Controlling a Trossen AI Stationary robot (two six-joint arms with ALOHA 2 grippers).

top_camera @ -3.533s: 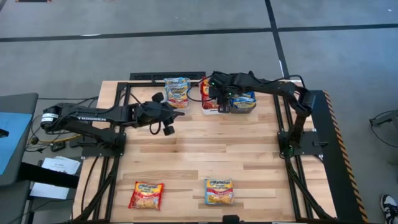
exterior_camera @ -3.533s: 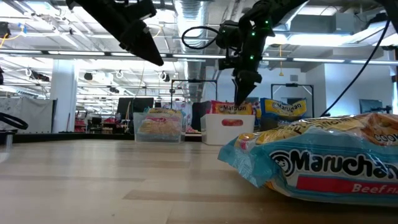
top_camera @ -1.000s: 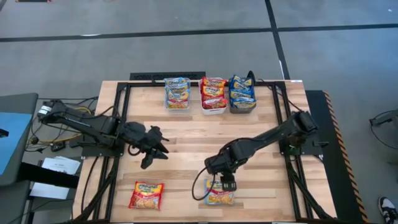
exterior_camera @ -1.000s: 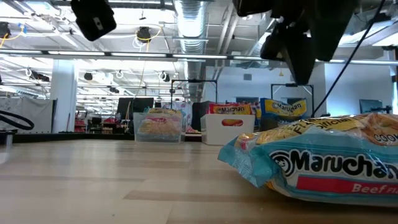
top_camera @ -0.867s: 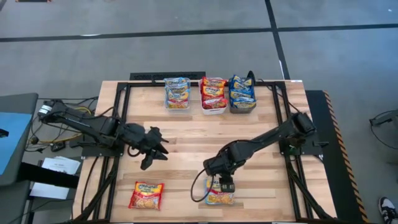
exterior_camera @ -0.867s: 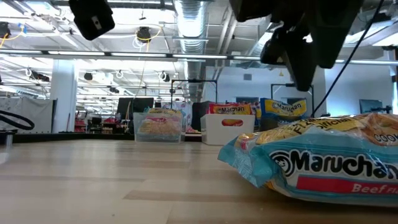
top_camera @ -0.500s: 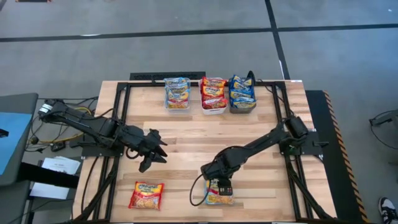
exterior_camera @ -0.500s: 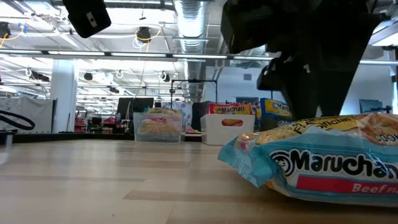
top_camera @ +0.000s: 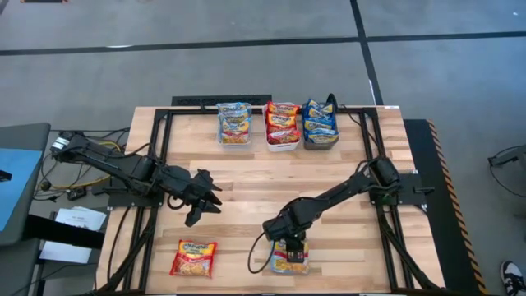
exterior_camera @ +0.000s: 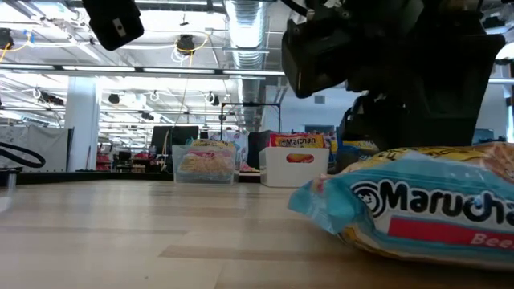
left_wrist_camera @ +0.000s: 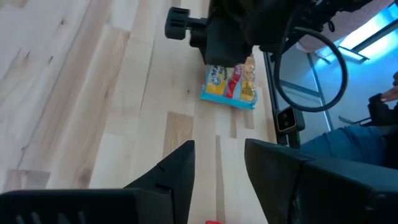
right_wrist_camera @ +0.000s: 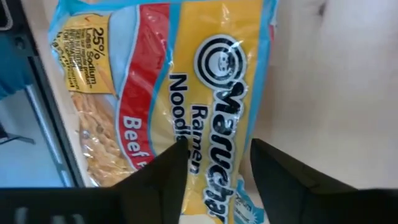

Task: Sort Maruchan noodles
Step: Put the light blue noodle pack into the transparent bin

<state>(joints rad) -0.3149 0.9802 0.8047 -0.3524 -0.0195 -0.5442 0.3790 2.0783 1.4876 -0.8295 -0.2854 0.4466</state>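
- The right gripper [top_camera: 289,251] is down on the blue Maruchan packet [top_camera: 288,257] lying near the table's [top_camera: 329,189] front edge; its wrist view shows the two dark fingers [right_wrist_camera: 163,180] spread apart over the wrapper [right_wrist_camera: 186,93], pressing on it but not clamped around it.
- The left gripper [top_camera: 205,205] hangs above bare wood at the table's left-middle, fingers [left_wrist_camera: 177,168] parted and holding nothing.
- A red packet [top_camera: 193,257] lies flat near the front-left corner, well apart from the blue one.
- At the far edge, three bins stand side by side: a clear bin [top_camera: 234,125], a white bin [top_camera: 282,126] with red packets, and a dark bin [top_camera: 320,125] with blue packets.
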